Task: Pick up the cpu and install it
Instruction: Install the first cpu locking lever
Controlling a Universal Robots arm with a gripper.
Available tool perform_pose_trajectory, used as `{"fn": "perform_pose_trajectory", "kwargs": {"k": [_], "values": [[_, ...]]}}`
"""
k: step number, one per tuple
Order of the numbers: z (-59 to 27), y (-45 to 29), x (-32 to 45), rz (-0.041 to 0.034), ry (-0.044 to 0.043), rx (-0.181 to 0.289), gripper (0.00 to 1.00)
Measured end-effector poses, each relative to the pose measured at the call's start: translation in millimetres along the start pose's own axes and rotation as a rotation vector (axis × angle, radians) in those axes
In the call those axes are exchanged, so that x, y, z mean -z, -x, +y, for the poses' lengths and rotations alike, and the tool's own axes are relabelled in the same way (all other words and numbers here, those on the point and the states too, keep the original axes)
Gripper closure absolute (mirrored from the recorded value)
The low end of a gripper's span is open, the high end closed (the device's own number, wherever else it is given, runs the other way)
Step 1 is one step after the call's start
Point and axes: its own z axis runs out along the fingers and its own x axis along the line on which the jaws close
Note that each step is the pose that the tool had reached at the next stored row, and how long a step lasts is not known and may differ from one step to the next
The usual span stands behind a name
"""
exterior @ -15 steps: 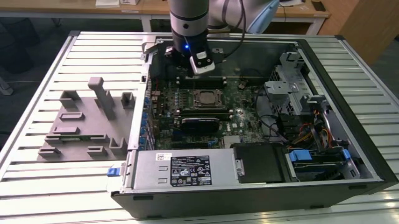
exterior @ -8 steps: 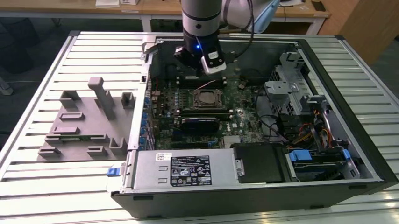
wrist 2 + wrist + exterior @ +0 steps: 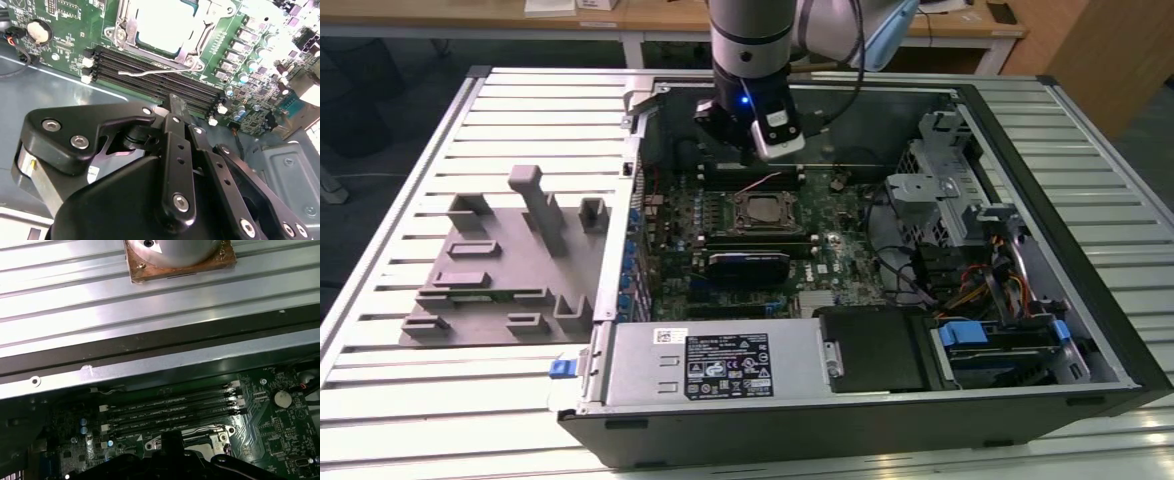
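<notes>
The cpu looks seated in the socket frame, its lever unlatched. The gripper hovers over the memory slots; it is together.

Open computer case on slatted table; grey moulded tray beside it, exterior view's left; green motherboard inside.

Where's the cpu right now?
In the second wrist view, the cpu lies inside the socket frame, across the memory slots from the claw; in the exterior view, mid-case.
</notes>
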Motion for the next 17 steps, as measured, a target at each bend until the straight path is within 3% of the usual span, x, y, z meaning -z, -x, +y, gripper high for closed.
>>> {"fn": "perform_pose_trajectory", "kwargs": {"k": [2,10,17], "values": [[-0.1,0.0,-0.1,-0.0050,-0.0018,-0.009,0.89],[-0.5,0.0,-1.8,-0.0369,0.0012,-0.033,0.89],[-0.7,0.3,-2.9,-0.0470,0.0030,-0.040,0.89]]}}
